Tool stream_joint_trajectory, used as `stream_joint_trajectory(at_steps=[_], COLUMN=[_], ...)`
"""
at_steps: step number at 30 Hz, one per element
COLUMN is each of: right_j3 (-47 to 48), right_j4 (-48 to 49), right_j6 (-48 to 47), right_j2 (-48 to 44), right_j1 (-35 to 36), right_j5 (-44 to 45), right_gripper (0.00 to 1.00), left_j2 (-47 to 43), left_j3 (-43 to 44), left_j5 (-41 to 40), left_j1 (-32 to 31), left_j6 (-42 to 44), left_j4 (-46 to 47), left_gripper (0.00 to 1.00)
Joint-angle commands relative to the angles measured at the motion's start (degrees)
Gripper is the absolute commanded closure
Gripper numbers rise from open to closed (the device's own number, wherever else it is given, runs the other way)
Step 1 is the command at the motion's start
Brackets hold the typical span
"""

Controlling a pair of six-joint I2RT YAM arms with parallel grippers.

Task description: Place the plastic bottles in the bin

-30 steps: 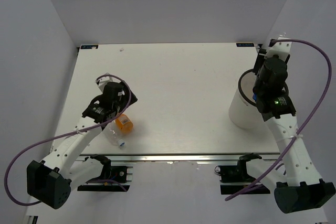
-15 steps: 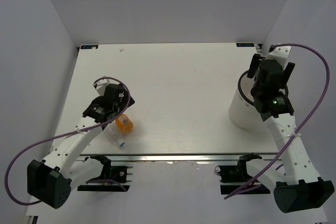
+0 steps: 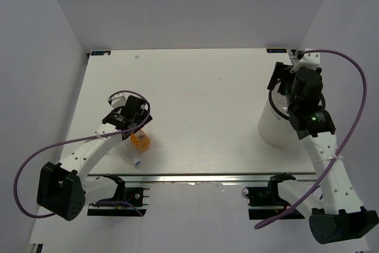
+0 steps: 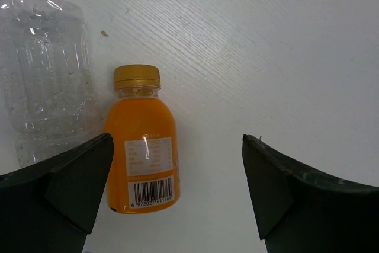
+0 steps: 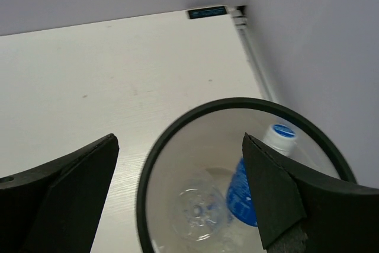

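A short orange bottle [image 4: 141,158] with a gold cap lies on the table, cap pointing away. It lies just inside my left gripper's [image 4: 177,140] left finger. A clear crinkled bottle [image 4: 44,96] lies beside it on the left. From above, the left gripper [image 3: 131,119] hovers open just behind the orange bottle [image 3: 140,141] and the clear bottle [image 3: 130,155]. My right gripper [image 5: 180,140] hangs open and empty over the white bin [image 5: 177,128]. Inside the bin lie a blue-labelled bottle [image 5: 243,197] and a clear bottle [image 5: 198,211]. The bin [image 3: 269,125] stands at the table's right side under the right gripper [image 3: 288,75].
White walls close in the table on the left, back and right. The bin stands close to the right wall. The two loose bottles lie near the table's front edge [image 3: 201,176], beside the left arm.
The right gripper went from half open to open above the bin and its wrist turned left. The left gripper shifted slightly over the orange bottle and stayed open.
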Motion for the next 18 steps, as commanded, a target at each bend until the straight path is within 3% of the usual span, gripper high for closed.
stream_joint_trajectory(at_steps=[1,18], right_j3=[3.03,1.01], right_j4=[1.07,3.09], right_j6=[0.85,1.64], right_j2=[-0.52,1.85], right_j1=[-0.08,0.62], right_j5=[-13.18,-17.43], right_gripper=[0.11,0.11], left_j2=[1.3,6.13], left_j3=[1.75,-4.84], left_j5=[-1.63,1.54], left_j1=[-0.05,-0.05], left_j6=[-3.11,-6.37], left_j4=[-1.36,2.68], left_gripper=[0.02,0.02])
